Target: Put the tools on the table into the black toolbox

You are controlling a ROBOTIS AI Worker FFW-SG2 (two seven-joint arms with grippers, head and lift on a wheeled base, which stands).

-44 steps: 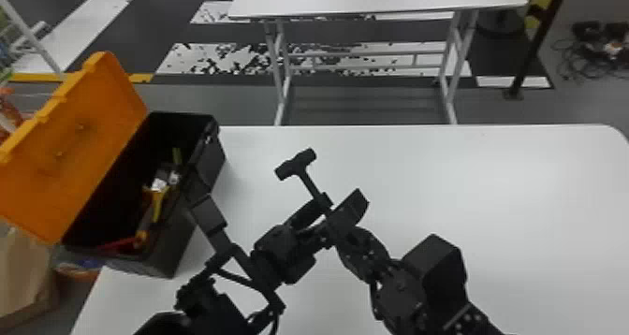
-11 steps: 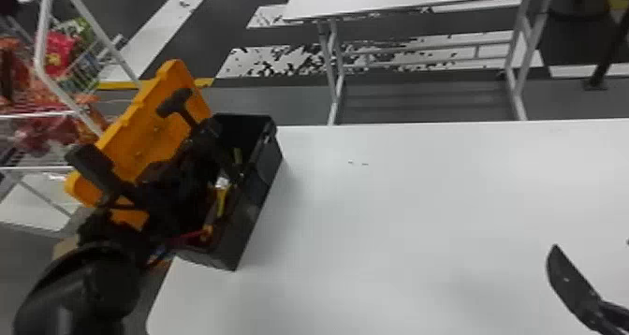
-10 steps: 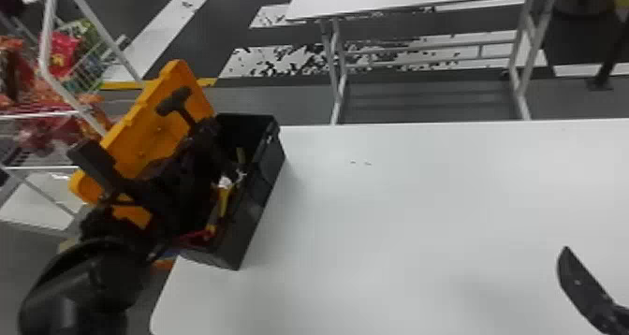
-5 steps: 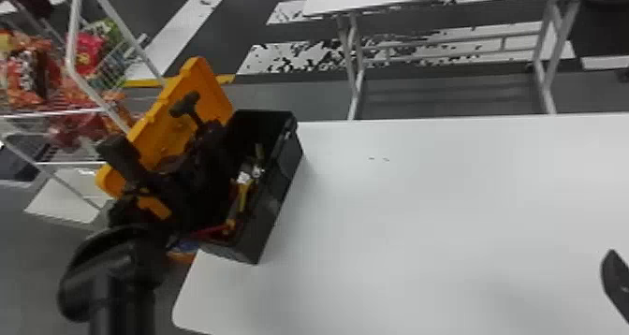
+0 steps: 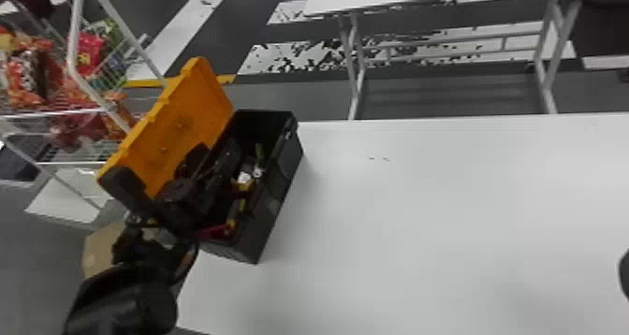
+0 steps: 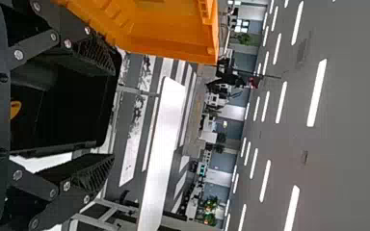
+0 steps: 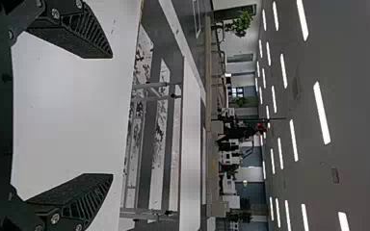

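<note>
Well, the left arm (image 5: 126,296) hides part of the black toolbox (image 5: 267,219).

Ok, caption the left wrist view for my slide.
Left tool open at the black toolbox, orange lid raised, white table beyond.

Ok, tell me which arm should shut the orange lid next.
Left, most likely. The left gripper is open and empty, right at the black toolbox and close to its raised orange lid. The right gripper is also open, but off toward the table's right side.
</note>
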